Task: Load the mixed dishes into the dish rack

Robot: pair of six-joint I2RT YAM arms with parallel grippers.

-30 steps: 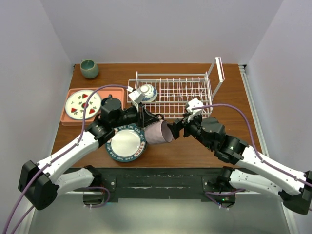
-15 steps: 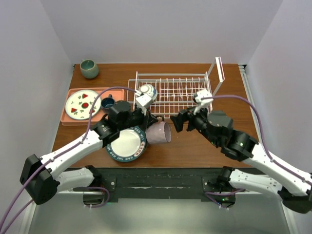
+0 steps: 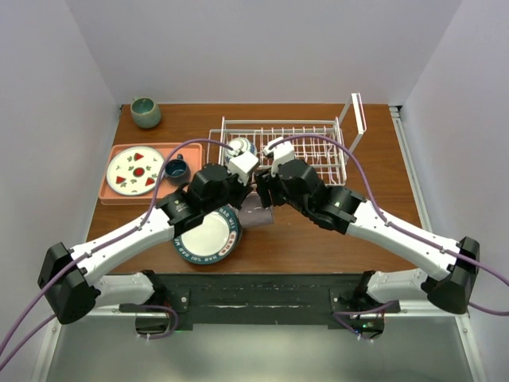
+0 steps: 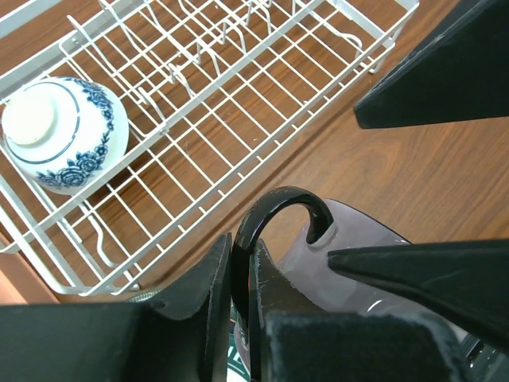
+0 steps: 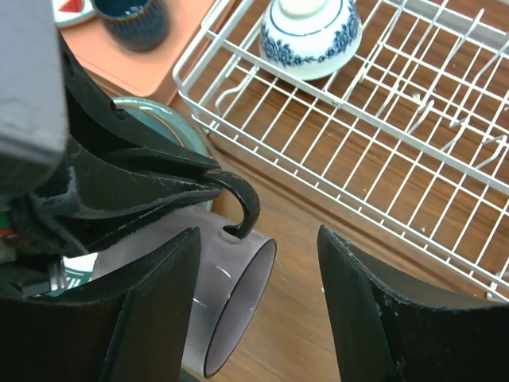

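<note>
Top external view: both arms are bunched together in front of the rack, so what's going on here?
The left gripper pinches the dark handle of the pinkish glass mug, which is tipped on its side in front of the white wire dish rack. The right gripper is open near the mug's mouth, not gripping. A blue-and-white bowl sits upside down in the rack; the lettered teal-rimmed plate is on the table.
</note>
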